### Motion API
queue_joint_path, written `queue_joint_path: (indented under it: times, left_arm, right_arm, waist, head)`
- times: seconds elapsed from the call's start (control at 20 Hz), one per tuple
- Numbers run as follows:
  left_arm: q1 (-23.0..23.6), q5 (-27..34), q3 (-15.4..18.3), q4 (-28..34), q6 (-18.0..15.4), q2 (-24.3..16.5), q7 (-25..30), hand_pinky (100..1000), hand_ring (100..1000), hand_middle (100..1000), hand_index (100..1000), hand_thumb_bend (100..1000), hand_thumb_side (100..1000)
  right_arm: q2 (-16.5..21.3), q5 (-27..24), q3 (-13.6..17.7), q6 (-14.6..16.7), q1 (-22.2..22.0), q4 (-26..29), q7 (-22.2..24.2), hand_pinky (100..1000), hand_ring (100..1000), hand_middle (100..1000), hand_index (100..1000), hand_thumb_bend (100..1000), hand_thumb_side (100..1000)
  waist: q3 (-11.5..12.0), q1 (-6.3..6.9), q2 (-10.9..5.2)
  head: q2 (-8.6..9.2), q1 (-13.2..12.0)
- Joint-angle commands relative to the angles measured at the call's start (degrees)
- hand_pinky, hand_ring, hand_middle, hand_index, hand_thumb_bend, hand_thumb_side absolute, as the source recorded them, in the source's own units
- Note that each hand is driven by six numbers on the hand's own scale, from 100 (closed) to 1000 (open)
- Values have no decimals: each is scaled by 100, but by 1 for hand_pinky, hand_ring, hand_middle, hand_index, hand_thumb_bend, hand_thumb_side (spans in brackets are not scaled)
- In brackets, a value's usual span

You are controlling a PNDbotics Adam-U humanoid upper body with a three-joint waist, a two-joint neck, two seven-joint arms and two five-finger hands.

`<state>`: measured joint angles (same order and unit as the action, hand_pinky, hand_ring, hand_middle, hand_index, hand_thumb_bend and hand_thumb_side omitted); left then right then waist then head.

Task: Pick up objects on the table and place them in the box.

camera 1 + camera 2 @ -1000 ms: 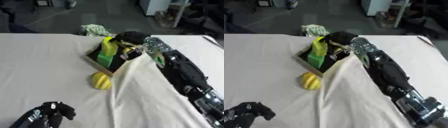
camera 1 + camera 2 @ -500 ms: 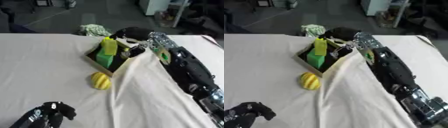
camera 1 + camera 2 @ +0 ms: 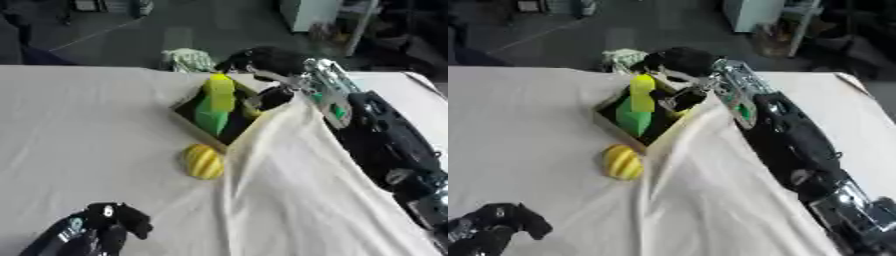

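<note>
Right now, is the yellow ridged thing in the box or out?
Out: the yellow ridged thing lies on the cloth beside the box.

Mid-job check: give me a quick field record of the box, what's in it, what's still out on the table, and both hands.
box: dark box, open top, on the white cloth
in box: a yellow-green piece standing upright, a green piece below it
outside box: yellow ribbed object on the cloth in front of the box; pale green-white item behind it
right hand: over the box's far edge
left hand: at the lower left corner, idle
</note>
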<state>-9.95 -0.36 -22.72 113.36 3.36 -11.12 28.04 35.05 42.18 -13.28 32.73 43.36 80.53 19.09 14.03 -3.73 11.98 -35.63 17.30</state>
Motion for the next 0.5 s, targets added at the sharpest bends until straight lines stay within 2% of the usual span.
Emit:
queue_joint_path:
  times: [0.05, 0.25, 0.5]
  left_arm:
    - [-30, -15, 39, 123, -15, -60, -20, 719, 693, 538, 731, 100, 709]
    - [-42, -4, 46, 123, -26, -62, -28, 719, 693, 538, 731, 100, 707]
    - [-40, -7, 41, 123, -31, -60, -23, 719, 693, 538, 731, 100, 707]
  right_arm:
    - [369, -599, -79, -67, -100, 978, 498, 800, 793, 774, 945, 100, 182]
    - [415, -906, -275, -171, -332, 1623, 1148, 801, 797, 791, 951, 100, 204]
    - [201, -843, -464, -167, -401, 1657, 1539, 795, 794, 796, 951, 100, 205]
  waist:
    - [-16, 18, -95]
    - [-12, 26, -95]
    - [-9, 42, -91]
  head:
    - [88, -32]
    - [101, -38]
    - [100, -22]
